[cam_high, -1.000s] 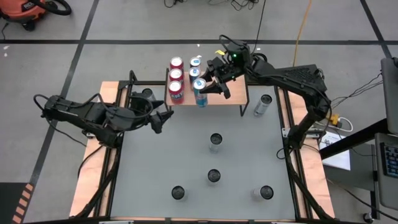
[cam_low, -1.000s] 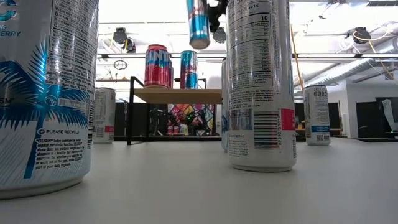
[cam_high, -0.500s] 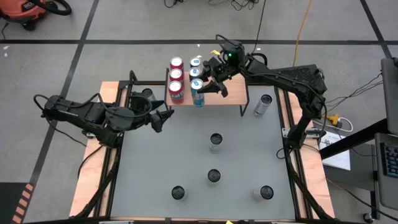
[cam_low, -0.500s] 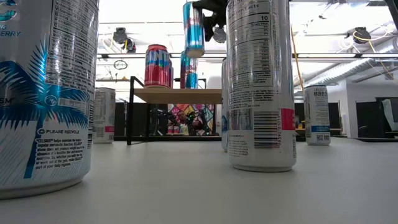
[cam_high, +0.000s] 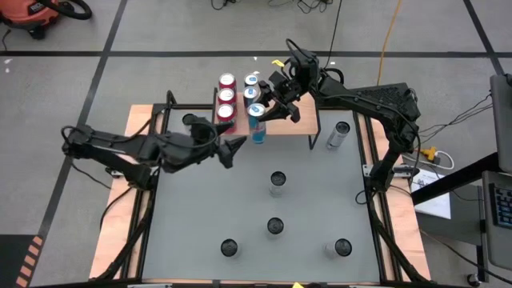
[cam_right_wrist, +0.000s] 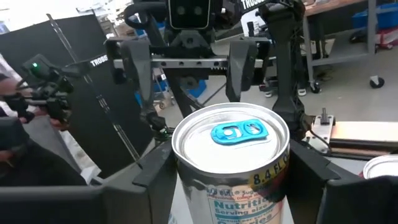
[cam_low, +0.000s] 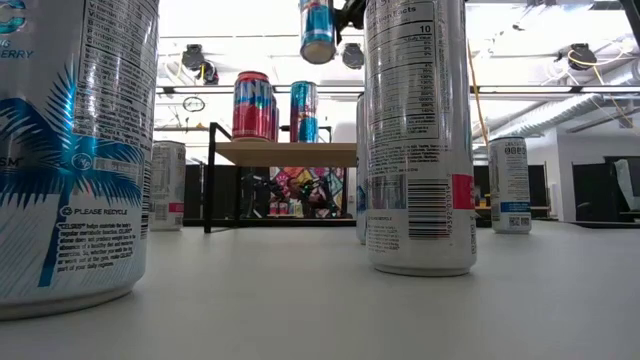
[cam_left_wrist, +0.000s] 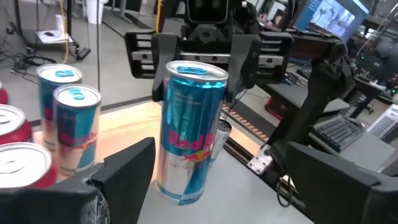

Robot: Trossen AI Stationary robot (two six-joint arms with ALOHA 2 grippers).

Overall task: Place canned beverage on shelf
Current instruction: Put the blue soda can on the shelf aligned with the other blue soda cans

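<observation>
The shelf (cam_high: 280, 120) has a light-brown wooden top on black legs and stands at the table's far middle; it also shows in the low view (cam_low: 285, 153). Three red cans (cam_high: 226, 96) and two blue cans (cam_high: 252, 86) stand on its left part. My right gripper (cam_high: 262, 112) is shut on a blue-and-silver can (cam_high: 258, 126), held high above the shelf's near side (cam_low: 317, 30). My left gripper (cam_high: 238, 147) is open and empty, just on the near left of that can, and its fingers (cam_left_wrist: 127, 174) point at it. My right gripper pinches the can's side wall near its top rim (cam_left_wrist: 186, 78) between its two fingers (cam_right_wrist: 158, 180). The fingers come from the table's far right side, about level, one on each side of the can. The can hangs upright, top up, lifted clear of the shelf.
Several silver cans stand on the grey table: one in the middle (cam_high: 278, 182), one nearer (cam_high: 274, 226), two by the near edge (cam_high: 230, 248) (cam_high: 342, 248), one right of the shelf (cam_high: 340, 133), one left of it (cam_high: 190, 121). The shelf's right part is bare.
My left gripper has reached toward the table's right, closer to the held can and the shelf's near edge. My right gripper has swayed a little left and back with the can, which ends slightly higher over the shelf, still upright.
</observation>
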